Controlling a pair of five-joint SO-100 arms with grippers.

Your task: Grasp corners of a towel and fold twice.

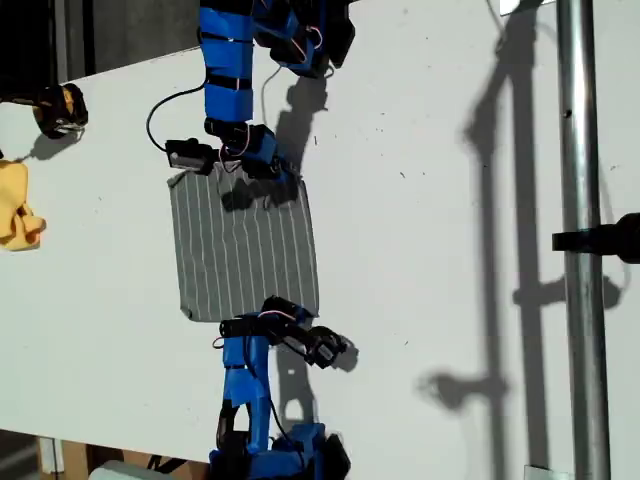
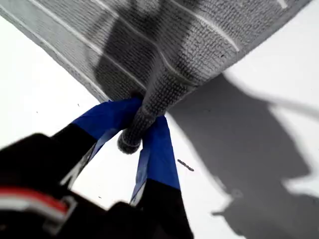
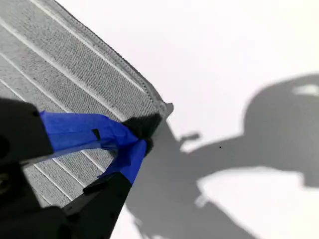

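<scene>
The grey white-striped towel lies spread on the white table, between the two blue arms. My first gripper, on the arm reaching in from the exterior view's top, is shut on a bunched, slightly raised towel corner, with its blue fingers squeezing the cloth. My second gripper, on the arm at the exterior view's bottom, is shut above the flat corner nearest it. There the towel still rests on the table, beneath the fingertips.
A small yellow cloth lies at the exterior view's left edge, with a round black object above it. A metal pole with a black clamp stands at the exterior view's right. Strong shadows cross the table.
</scene>
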